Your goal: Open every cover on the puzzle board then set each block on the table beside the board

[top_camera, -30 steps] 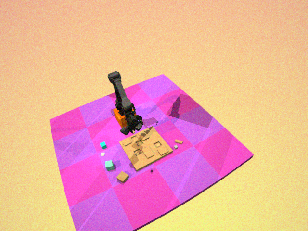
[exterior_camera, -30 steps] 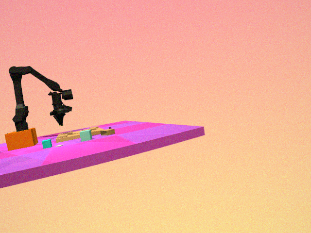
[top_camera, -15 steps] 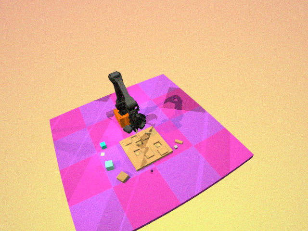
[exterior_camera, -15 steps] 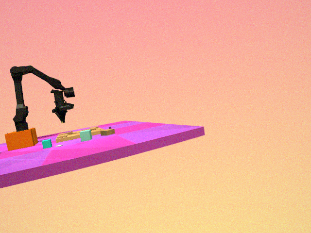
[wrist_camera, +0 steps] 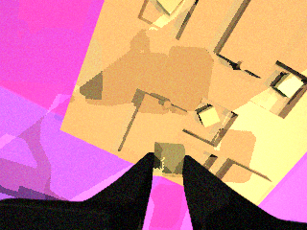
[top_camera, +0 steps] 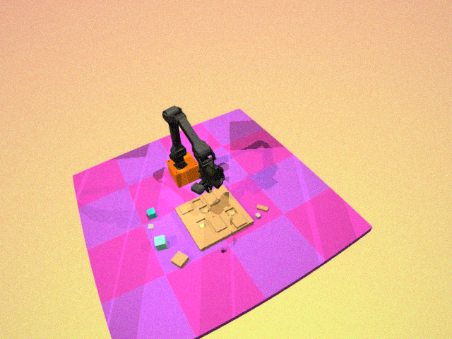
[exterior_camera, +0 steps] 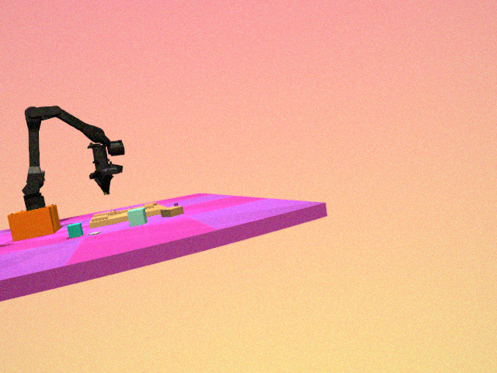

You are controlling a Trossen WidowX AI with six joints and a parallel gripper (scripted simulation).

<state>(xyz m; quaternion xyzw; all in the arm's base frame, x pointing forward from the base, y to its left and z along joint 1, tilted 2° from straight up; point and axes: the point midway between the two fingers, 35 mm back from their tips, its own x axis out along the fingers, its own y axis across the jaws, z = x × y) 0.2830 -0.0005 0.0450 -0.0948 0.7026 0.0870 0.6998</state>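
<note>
My gripper [top_camera: 209,190] [exterior_camera: 106,193] [wrist_camera: 168,159] is shut on a small yellowish block [wrist_camera: 169,152]. It is held above the edge of the tan puzzle board [top_camera: 201,242] [wrist_camera: 77,117] nearest the robot base. The block cannot be made out in the top and exterior views. In the wrist view, one well shows a pale square [wrist_camera: 208,116] and another, at the right, a similar pale square [wrist_camera: 290,85]; they look like blocks, though lit well floor is possible. Flat tan covers [top_camera: 216,222] [wrist_camera: 273,29] lie on the board beside the wells. Their exact positions along tracks or pins are hard to tell.
A teal cube [top_camera: 151,213] [exterior_camera: 74,231], a mint cube [top_camera: 160,242] [exterior_camera: 137,217], a pale flat piece [top_camera: 150,226] [exterior_camera: 94,233] and a tan block [top_camera: 179,259] [exterior_camera: 172,211] lie off one side. A tan bar [top_camera: 262,207] and a grey piece [top_camera: 258,215] lie opposite.
</note>
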